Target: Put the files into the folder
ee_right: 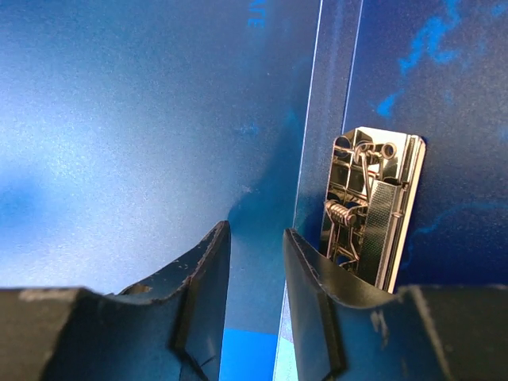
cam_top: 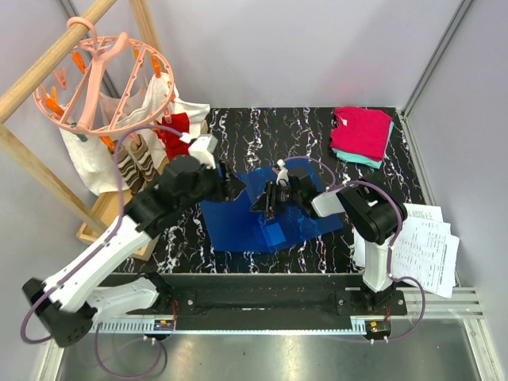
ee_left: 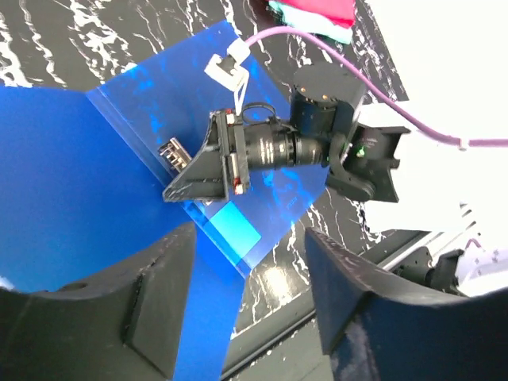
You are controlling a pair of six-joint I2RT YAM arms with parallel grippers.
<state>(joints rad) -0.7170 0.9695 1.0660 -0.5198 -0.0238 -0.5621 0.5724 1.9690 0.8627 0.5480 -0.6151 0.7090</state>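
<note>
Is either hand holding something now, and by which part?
The left hand is open, holding nothing. The right hand straddles the fold of the folder beside the metal clip; whether it grips cannot be told.

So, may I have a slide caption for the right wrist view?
Right gripper, fingers slightly apart, close over the open blue folder, beside its metal clip.

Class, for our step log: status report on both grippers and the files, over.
Left gripper open above folder. Right gripper parted at folder's cover edge. Files outside, beside right arm's base. No obstruction seen.
</note>
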